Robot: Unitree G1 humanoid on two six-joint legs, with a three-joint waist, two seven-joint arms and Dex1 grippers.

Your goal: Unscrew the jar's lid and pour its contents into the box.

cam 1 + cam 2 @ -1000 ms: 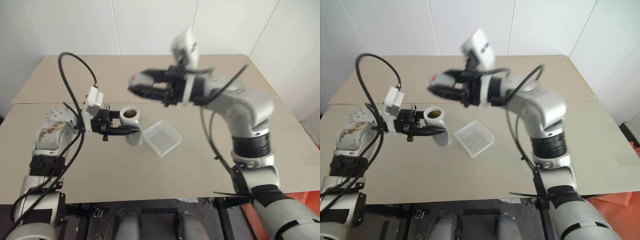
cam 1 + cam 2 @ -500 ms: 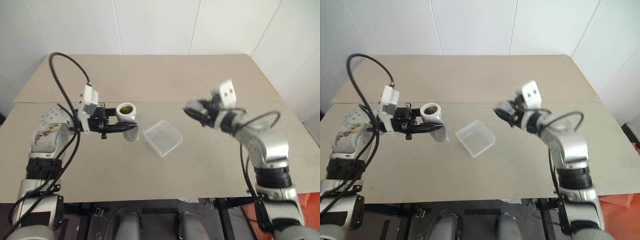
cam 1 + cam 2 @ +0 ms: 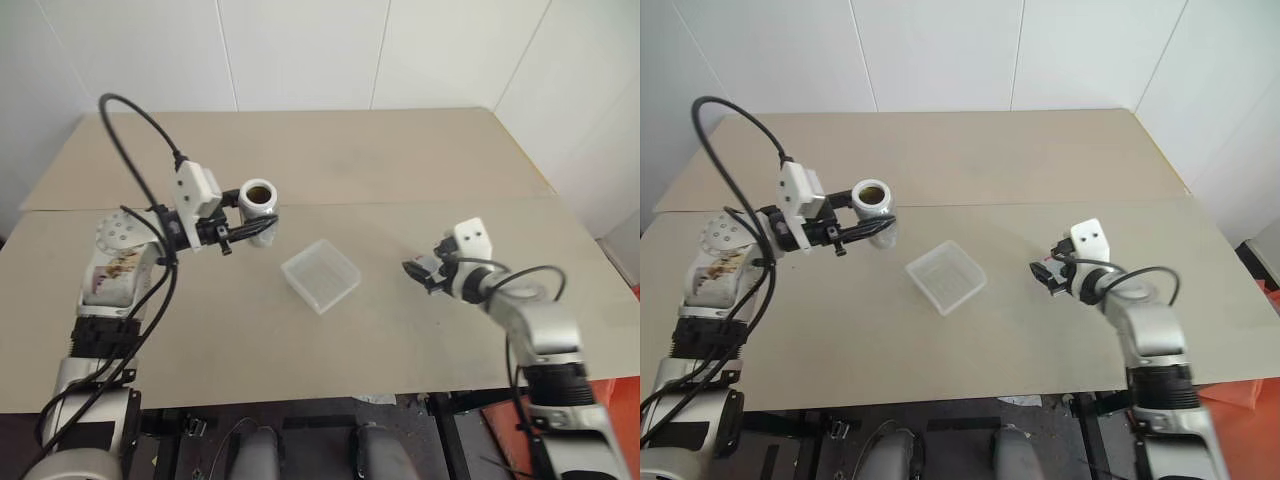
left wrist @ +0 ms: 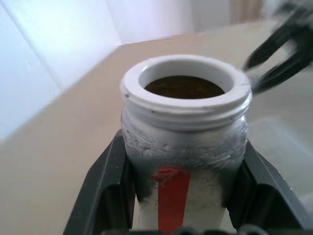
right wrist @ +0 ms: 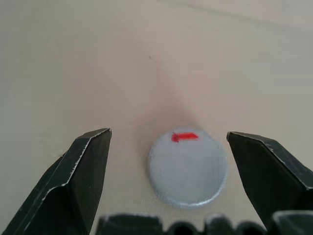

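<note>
Jar (image 4: 183, 142) uncapped, clamped upright in left gripper (image 3: 243, 229) above table (image 3: 400, 170).
Right gripper (image 5: 168, 169) spread wide, empty; lid (image 5: 188, 168) flat on table between its fingers, right of box (image 3: 320, 275).

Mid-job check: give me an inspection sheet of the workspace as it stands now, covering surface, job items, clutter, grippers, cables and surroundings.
Surface: tan table, a seam running across it.
Jar: jar uncapped, roughly upright, red streak down its side, brown contents inside.
Lid: lid off, lying flat on the table, red mark up.
Box: box on the table at centre, looks empty.
Clutter: nothing seen.
Left gripper: left gripper shut on the jar, held above the table to the box's left.
Right gripper: right gripper open, low over the table, fingers either side of the lid, not touching it.
Cables: black cable looping over the left arm.
Surroundings: white walls behind.
</note>
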